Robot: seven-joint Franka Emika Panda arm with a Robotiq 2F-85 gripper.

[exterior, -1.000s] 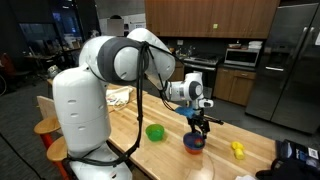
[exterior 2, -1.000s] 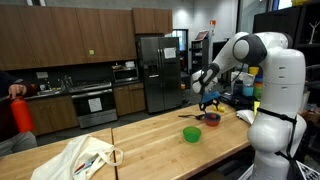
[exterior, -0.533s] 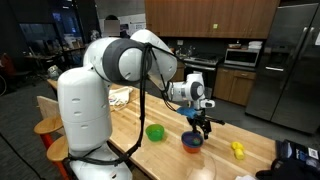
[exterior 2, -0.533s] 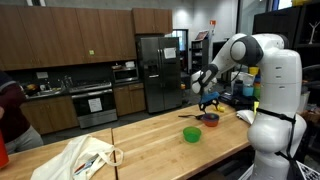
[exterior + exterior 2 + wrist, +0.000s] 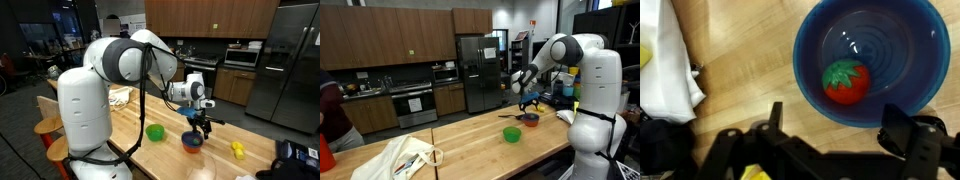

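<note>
In the wrist view a blue bowl sits on the wooden table with a red toy tomato with a green top lying inside it. My gripper is open and empty, hovering just above the bowl's near rim, with its two dark fingers spread wide. In both exterior views the gripper hangs a little above the bowl near the table's end.
A green bowl stands on the table beside the blue one. A yellow object lies further along. A white cloth lies on the table. Kitchen cabinets and a fridge stand behind.
The arm and gripper have barely moved. A person at the edge of an exterior view has shifted.
</note>
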